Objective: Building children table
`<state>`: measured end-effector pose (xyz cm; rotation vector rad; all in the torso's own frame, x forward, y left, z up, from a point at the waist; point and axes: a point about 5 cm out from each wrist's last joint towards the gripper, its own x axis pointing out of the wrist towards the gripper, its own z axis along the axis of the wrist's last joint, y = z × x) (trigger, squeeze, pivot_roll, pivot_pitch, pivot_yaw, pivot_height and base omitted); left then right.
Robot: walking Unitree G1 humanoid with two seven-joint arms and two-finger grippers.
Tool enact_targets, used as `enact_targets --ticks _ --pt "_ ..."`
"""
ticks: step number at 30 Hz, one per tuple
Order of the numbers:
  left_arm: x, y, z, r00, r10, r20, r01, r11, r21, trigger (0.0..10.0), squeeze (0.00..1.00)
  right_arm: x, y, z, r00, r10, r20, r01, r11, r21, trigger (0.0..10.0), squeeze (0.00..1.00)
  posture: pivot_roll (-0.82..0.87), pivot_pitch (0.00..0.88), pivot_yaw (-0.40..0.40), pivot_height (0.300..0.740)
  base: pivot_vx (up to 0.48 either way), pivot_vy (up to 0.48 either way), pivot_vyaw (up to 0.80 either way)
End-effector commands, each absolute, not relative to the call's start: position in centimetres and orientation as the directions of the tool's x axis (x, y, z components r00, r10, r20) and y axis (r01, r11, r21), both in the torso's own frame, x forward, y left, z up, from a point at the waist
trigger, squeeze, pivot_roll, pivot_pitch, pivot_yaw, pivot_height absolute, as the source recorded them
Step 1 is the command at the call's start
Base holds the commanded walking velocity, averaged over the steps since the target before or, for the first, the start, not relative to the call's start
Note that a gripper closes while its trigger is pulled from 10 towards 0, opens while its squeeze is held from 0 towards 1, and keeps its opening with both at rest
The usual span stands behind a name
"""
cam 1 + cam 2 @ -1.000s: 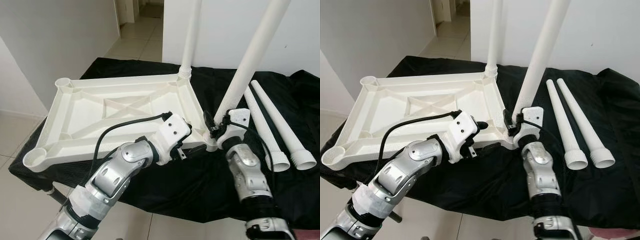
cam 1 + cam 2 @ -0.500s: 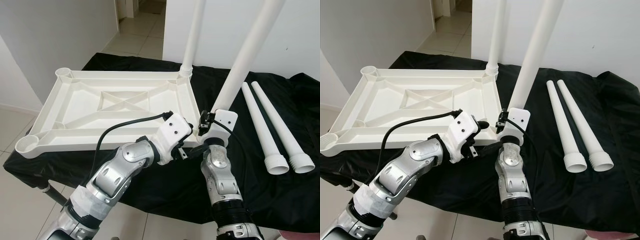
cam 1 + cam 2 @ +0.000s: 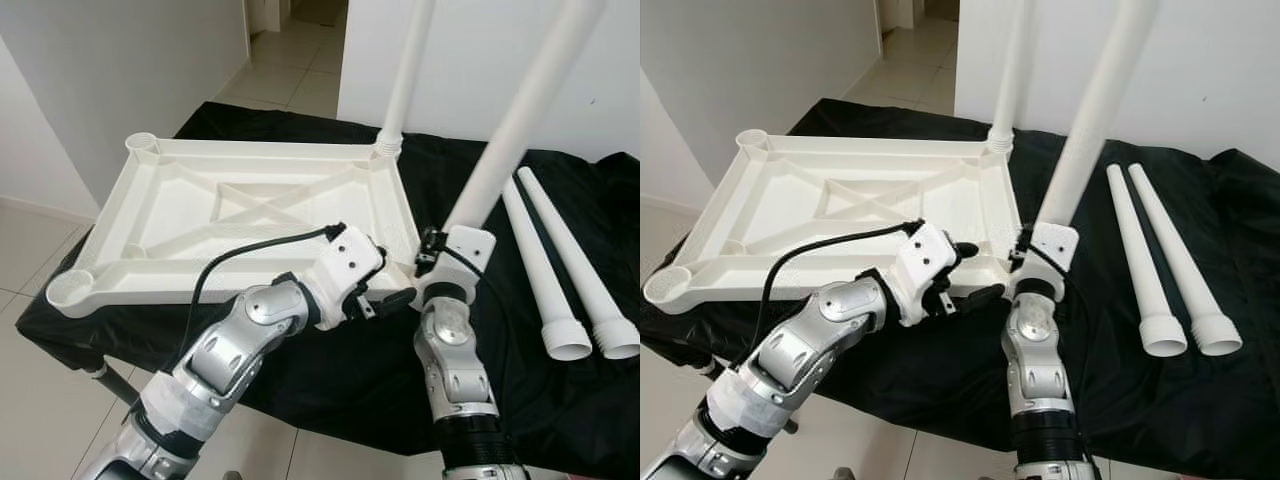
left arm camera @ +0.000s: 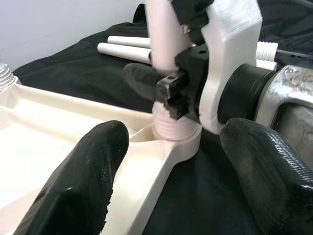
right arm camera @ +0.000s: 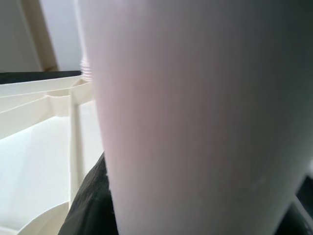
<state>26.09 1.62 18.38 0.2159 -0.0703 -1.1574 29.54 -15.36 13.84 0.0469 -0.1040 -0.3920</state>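
The white tabletop (image 3: 240, 215) lies upside down on a black cloth. One white leg (image 3: 405, 75) stands upright in its far right corner. My right gripper (image 3: 432, 258) is shut on a second leg (image 3: 515, 130), low down, where its threaded end (image 4: 175, 128) sits in the near right corner socket; this leg leans to the right. In the right wrist view the leg (image 5: 195, 117) is pressed close to the camera. My left gripper (image 3: 978, 272) is open beside that same corner, its fingers (image 4: 83, 181) either side of the tabletop's rim. Two loose legs (image 3: 548, 270) lie on the cloth at the right.
The black cloth (image 3: 560, 400) covers a low table whose front edge is just before me. White walls stand to the left and behind, with a tiled hallway (image 3: 300, 60) at the back. Bare cloth lies between the held leg and the loose legs.
The camera has shifted. My right forearm has swung from leaning left to nearly upright under the corner, still holding the leg. The left gripper stays open by the corner.
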Motion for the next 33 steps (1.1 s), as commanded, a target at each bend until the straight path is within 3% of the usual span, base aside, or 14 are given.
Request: enact_targets --ticks 1,9,10,11,18,20,33 --pt "25.8 1.8 18.3 0.371 -0.926 -0.066 0.913 0.351 0.209 10.0 0.0 28.3 -16.2 11.5 0.9 -0.436 -0.007 0.436 0.899 0.029 10.0 0.0 -0.05 0.0 -0.034 0.74 0.0 0.0 0.0" --pt "25.6 2.0 17.8 0.341 -0.936 -0.088 0.924 0.317 0.215 10.0 0.0 28.0 -16.2 11.5 0.902 -0.432 -0.003 0.432 0.901 0.027 10.0 0.0 -0.07 0.0 -0.025 0.74 0.0 0.0 0.0" --pt "25.6 2.1 17.8 0.337 -0.937 -0.094 0.925 0.31 0.22 10.0 0.0 28.0 -16.1 11.7 0.915 -0.402 0.019 0.401 0.915 0.05 10.0 0.83 -0.07 0.0 -0.025 0.74 0.0 0.0 0.0" --pt "25.6 2.1 17.8 0.337 -0.937 -0.093 0.925 0.31 0.221 10.0 0.0 28.1 -16.0 12.2 0.931 -0.361 0.057 0.357 0.931 0.07 10.0 1.0 -0.07 0.0 -0.026 0.74 0.0 0.0 0.0" --pt "25.7 2.0 17.8 0.337 -0.937 -0.091 0.924 0.311 0.22 10.0 0.0 28.1 -15.9 12.8 0.947 -0.303 0.109 0.294 0.952 0.091 10.0 1.0 -0.07 0.0 -0.026 0.74 0.0 0.0 0.0" --pt "25.5 1.9 17.8 0.335 -0.938 -0.089 0.926 0.31 0.215 10.0 0.0 28.7 -17.1 13.9 0.961 -0.214 0.176 0.201 0.976 0.087 10.0 0.0 -0.07 0.0 -0.024 0.74 0.0 0.0 0.0" --pt "25.4 1.7 17.9 0.325 -0.941 -0.09 0.93 0.301 0.212 10.0 0.0 30.2 -19.6 15.5 0.96 0.156 0.231 -0.156 0.988 -0.017 10.0 0.0 -0.08 0.0 -0.004 0.74 0.0 0.0 0.0"
